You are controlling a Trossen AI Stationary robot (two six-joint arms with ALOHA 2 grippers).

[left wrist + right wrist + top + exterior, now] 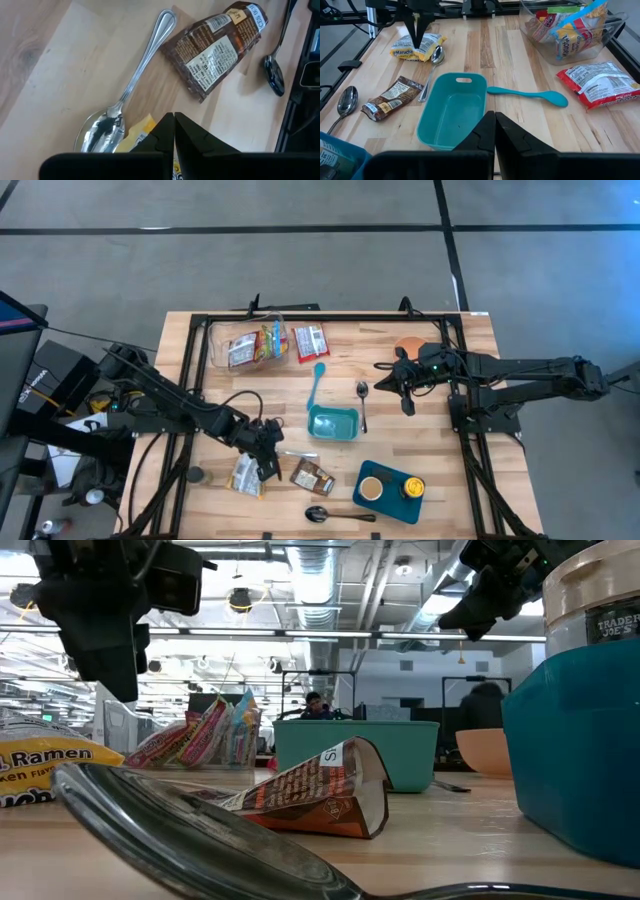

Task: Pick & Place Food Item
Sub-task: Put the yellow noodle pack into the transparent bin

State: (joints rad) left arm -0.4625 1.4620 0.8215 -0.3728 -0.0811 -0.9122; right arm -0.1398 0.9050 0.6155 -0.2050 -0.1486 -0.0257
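With the left gripper (268, 463) pinched empty above the yellow ramen packet (245, 476) and right gripper (407, 402) closed idle, nothing's in the teal container (333, 423) yet.

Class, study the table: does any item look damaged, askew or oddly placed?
The brown packet near the table's front edge looks crumpled and lies askew, one end curling up off the wood. A spoon rests partly on the yellow ramen packet. Nothing appears spilled.
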